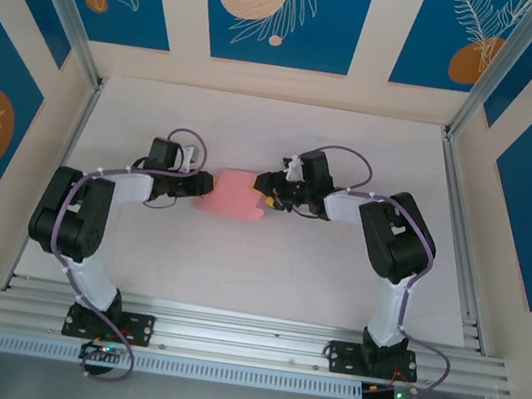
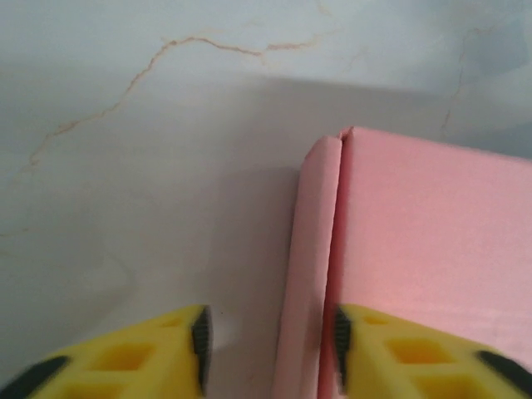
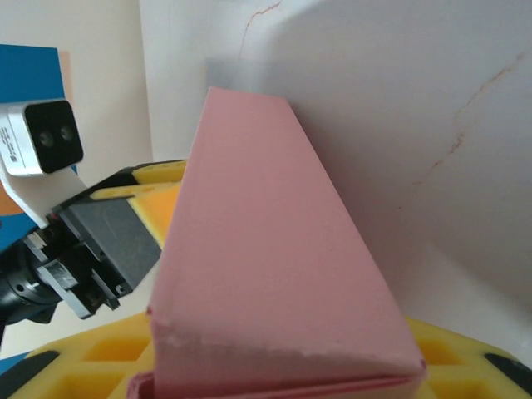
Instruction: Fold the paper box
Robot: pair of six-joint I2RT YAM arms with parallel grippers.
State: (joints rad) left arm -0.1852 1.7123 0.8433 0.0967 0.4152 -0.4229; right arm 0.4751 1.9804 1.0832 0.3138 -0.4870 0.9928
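Observation:
The paper box (image 1: 231,195) is a small pink closed shape lying on the white table between my two grippers. My left gripper (image 1: 203,188) is at its left end. In the left wrist view the left gripper (image 2: 270,359) is open. A narrow side flap (image 2: 309,258) of the paper box (image 2: 432,241) stands between the jaws, close to the right finger and apart from the left one. My right gripper (image 1: 269,201) is at the box's right end. In the right wrist view the paper box (image 3: 266,274) fills the gap of the right gripper (image 3: 283,384), touching both yellow fingers (image 3: 83,366).
The white marbled table (image 1: 265,270) has bare room in front of and behind the box. Patterned blue and cream walls (image 1: 276,9) and metal rails (image 1: 465,221) enclose it. The left arm's wrist camera (image 3: 41,137) faces me across the box.

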